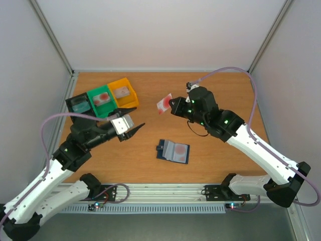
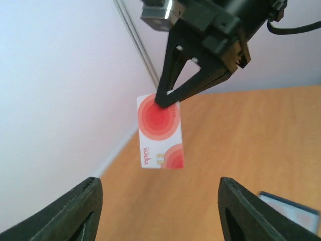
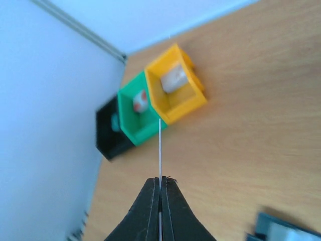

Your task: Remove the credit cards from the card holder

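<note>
The navy card holder [image 1: 173, 151] lies open on the table in the top view, with a pale card with reddish marks [image 1: 179, 148] in its pocket. My right gripper [image 1: 172, 105] is shut on a pale credit card with red circles [image 1: 164, 104] and holds it in the air. In the left wrist view that card [image 2: 159, 131] hangs from the right gripper [image 2: 166, 102]. In the right wrist view it shows edge-on [image 3: 160, 150] between the shut fingers. My left gripper [image 1: 136, 130] is open and empty, left of the holder.
Black [image 1: 79, 105], green [image 1: 101, 103] and yellow [image 1: 124, 94] bins stand side by side at the back left, each with a card inside. They also show in the right wrist view: black [image 3: 109, 133], green [image 3: 138, 109], yellow [image 3: 174, 88]. Walls close three sides.
</note>
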